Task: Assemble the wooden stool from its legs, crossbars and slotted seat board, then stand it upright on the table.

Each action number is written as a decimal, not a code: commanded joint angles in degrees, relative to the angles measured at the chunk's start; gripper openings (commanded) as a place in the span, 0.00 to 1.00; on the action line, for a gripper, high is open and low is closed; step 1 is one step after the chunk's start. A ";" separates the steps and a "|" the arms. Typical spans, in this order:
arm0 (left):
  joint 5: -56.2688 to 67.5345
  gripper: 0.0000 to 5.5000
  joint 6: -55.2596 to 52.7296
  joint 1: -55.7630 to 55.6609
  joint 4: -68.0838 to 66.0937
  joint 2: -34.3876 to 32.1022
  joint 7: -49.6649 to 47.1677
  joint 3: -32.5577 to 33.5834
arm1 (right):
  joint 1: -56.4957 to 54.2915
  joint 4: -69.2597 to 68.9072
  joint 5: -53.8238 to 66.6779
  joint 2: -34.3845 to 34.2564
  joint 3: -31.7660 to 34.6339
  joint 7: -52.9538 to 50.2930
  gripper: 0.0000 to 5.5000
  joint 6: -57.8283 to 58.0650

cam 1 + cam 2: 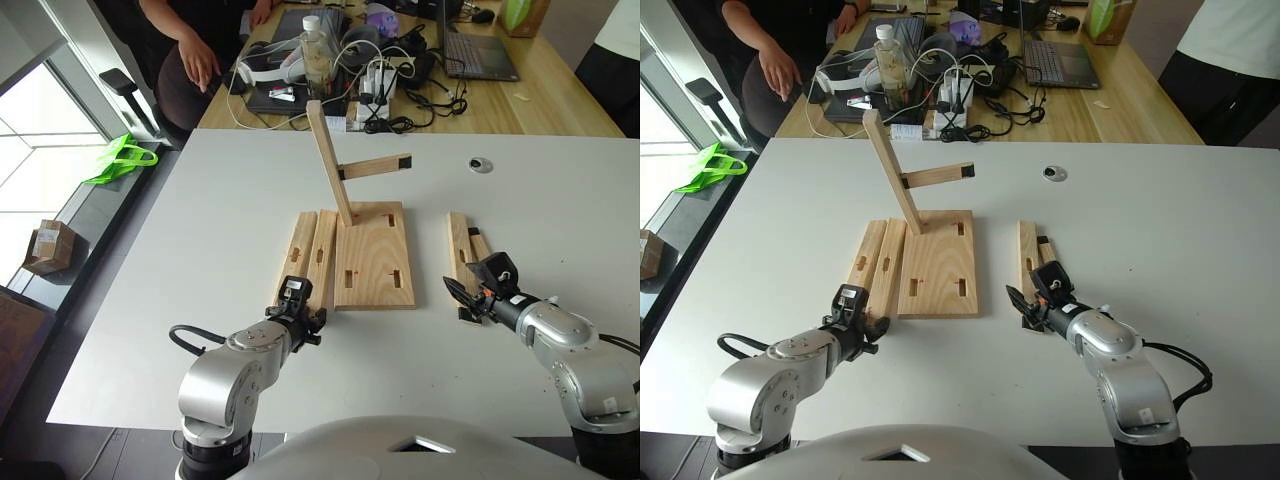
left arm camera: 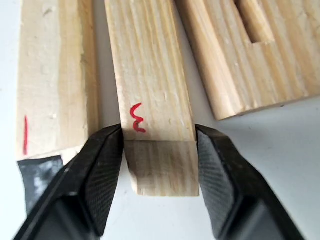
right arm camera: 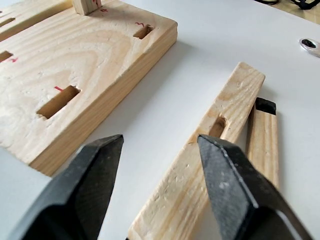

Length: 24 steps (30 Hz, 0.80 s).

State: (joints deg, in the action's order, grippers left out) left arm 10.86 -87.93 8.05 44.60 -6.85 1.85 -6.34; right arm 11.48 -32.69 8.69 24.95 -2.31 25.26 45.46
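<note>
White table [image 1: 200,300] carries every part, with a cluttered wooden desk [image 1: 560,100] against its far edge. Around mid-table the slotted seat board [image 1: 375,265] lies flat with its slots facing up, probably so that legs can be pushed in from above.

One upright leg [image 1: 330,160] already stands in the slot at the board's far-left corner. It looks tilted toward the table's far-left corner rather than plumb. A crossbar [image 1: 375,166] juts from its side toward the right edge, and its black-tipped free end seems to await a partner leg.

Two more legs lie side by side along the board's left side. The left gripper [image 2: 159,150] sits at their near ends. Its fingers [image 2: 102,165] are pressed against both sides of the leg marked 3 [image 2: 150,75], the one nearer the board, just where that leg's end narrows. The leg lies flat on the table. Holding it at the tip would leave its length free to swing upright. The outer leg [image 2: 55,75] lies just beside it, untouched.

Off the board's right side, apart from it, lie a slotted leg [image 3: 220,125] and a thin black-ended bar [image 3: 262,140], touching or nearly so. The right gripper [image 3: 160,145] hangs over their near ends, about half open and holding nothing. One finger is above the slotted leg, the other above bare table toward the board, likely lined up to straddle it.
</note>
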 commanded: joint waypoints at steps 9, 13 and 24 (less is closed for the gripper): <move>-4.66 0.37 9.27 -7.55 -0.20 0.63 -3.72 3.10 | -6.13 2.02 2.04 -2.98 2.20 -2.99 0.51 -0.29; -5.06 0.37 11.12 -8.74 -0.29 0.86 -3.88 3.50 | -8.60 3.50 3.00 -3.10 3.57 -3.03 0.51 -0.35; 2.42 0.55 -3.46 3.54 5.30 -8.65 6.70 2.51 | -6.02 1.92 3.42 -2.84 4.15 -4.25 0.51 -0.46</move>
State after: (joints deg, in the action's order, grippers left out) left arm 11.54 -88.93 10.70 48.70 -12.54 6.33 -4.20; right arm 4.73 -29.63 11.94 22.09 1.39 21.73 45.07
